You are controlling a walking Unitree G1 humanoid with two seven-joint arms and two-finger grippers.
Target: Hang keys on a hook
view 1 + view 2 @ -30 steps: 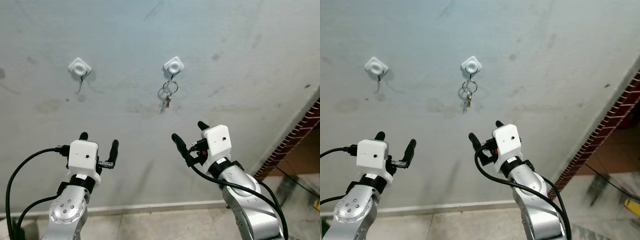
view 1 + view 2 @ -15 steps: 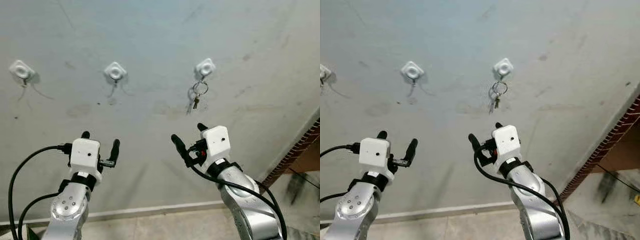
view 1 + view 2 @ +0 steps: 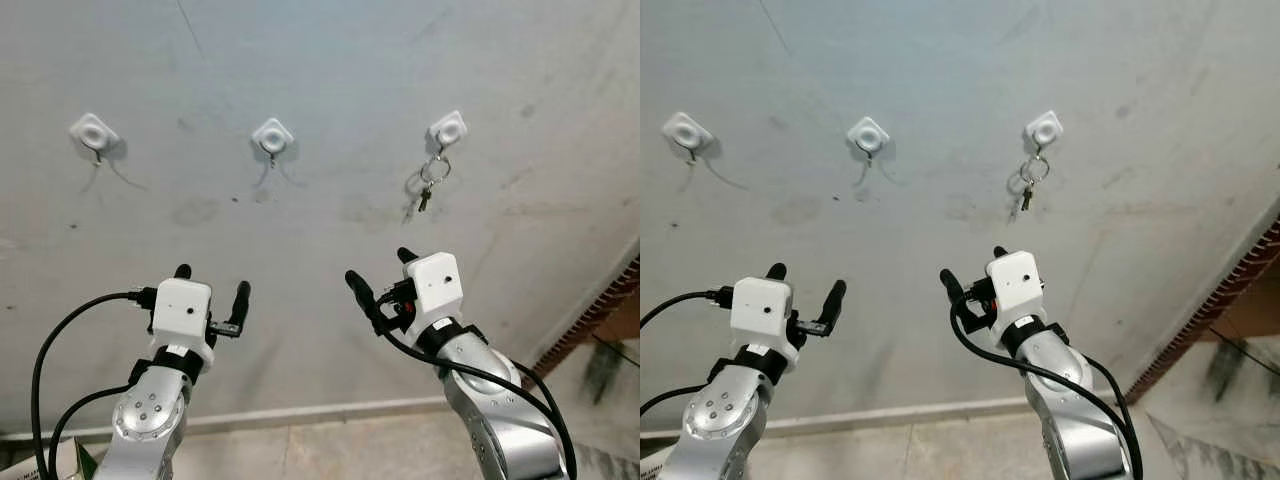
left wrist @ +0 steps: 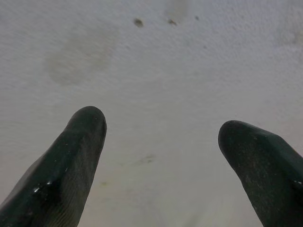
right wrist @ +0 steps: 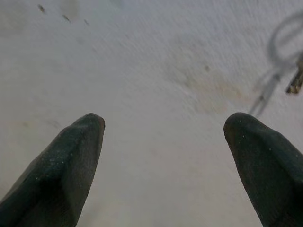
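One bunch of keys (image 3: 428,183) already hanging from the rightmost hook (image 3: 447,129) of three on the grey wall (image 3: 330,60), ring uppermost, long axis straight down. Up and slightly right of the right gripper (image 3: 382,270), nearer that arm. Right gripper spread, holding nothing; left gripper (image 3: 211,283) likewise spread, below the middle hook (image 3: 272,135).

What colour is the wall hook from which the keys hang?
The hook has a white base; the keys hang below it. The left eye view shows it best.
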